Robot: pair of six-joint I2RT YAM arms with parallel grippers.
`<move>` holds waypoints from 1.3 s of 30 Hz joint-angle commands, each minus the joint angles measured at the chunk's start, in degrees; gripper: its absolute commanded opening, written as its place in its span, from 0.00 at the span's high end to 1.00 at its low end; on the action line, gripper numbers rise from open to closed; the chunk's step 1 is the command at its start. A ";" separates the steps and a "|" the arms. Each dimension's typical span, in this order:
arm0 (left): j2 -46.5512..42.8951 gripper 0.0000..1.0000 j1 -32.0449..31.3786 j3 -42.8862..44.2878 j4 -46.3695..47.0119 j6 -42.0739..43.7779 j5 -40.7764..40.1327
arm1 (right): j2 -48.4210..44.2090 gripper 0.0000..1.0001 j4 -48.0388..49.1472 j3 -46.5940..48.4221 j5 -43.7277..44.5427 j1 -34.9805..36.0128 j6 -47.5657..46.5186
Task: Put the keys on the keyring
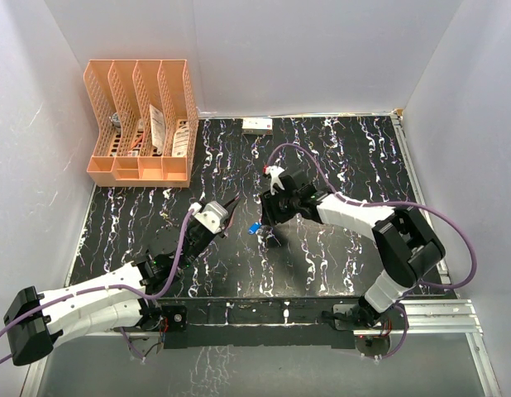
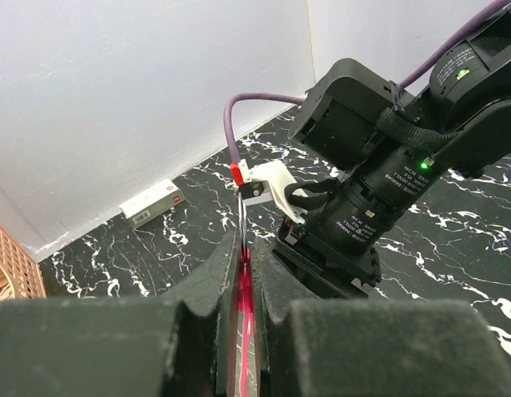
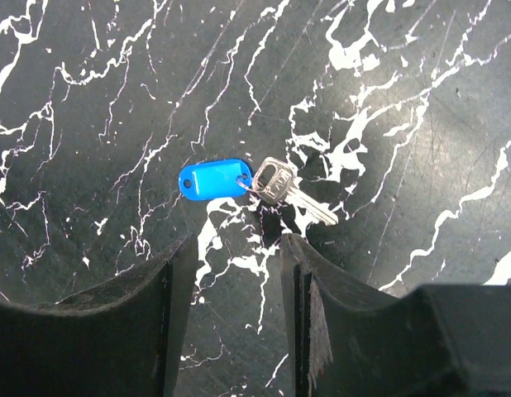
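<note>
My left gripper [image 2: 245, 258] pinches the keyring [image 2: 241, 318] by its red strap, just left of the keys [image 3: 270, 182]. My right gripper [image 3: 239, 248] hangs spread directly over the keys, silvery with a blue tag, flat on the marbled table [image 3: 404, 99].

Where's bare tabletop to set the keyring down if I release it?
Bare: back-right table between the right arm and the wall; the strip in front of the orange rack; near-centre, between the keys and the base rail. Crowded: mid-table, where left gripper and right gripper meet.
</note>
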 commanded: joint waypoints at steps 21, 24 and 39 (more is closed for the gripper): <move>-1.40 1.00 0.41 -0.83 1.46 -0.52 -1.88 | 6.87 0.59 7.44 4.63 0.94 2.08 -9.20; -1.58 1.00 0.49 -0.93 1.46 -0.51 -1.94 | 8.93 0.60 7.97 4.68 0.96 2.29 -9.38; -1.99 1.00 0.58 -1.22 1.52 -0.43 -2.26 | 9.73 0.75 7.44 5.44 1.40 3.10 -9.64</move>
